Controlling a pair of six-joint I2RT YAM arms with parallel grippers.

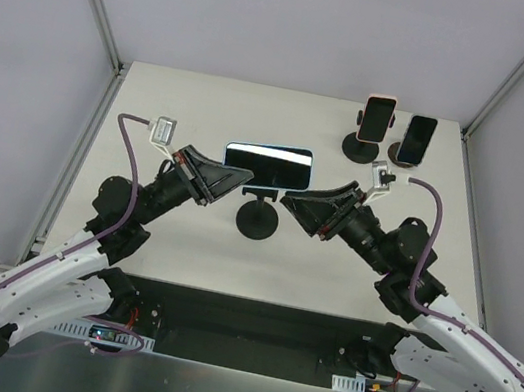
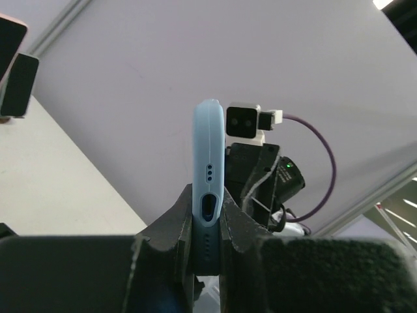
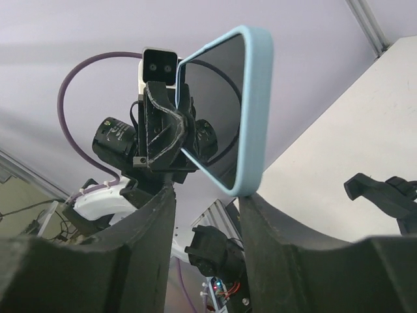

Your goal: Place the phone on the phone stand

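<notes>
as left pincer (image 1: 233,177) grips phone (image 1: 267,165), stand (image 1: 257,222) sits below.

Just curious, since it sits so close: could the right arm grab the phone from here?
Probably yes. One end of the phone sits just beyond the open fingertips of the right gripper, with nothing in the way. The left gripper clamps the other end.

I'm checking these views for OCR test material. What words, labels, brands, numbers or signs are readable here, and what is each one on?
None is readable in any view.
Blue-cased phone: screen dark, case edge plain.
Pink-cased phone and dark phone at the back: no lettering visible.
Electronics at the arm bases: any markings are too small to read.
</notes>
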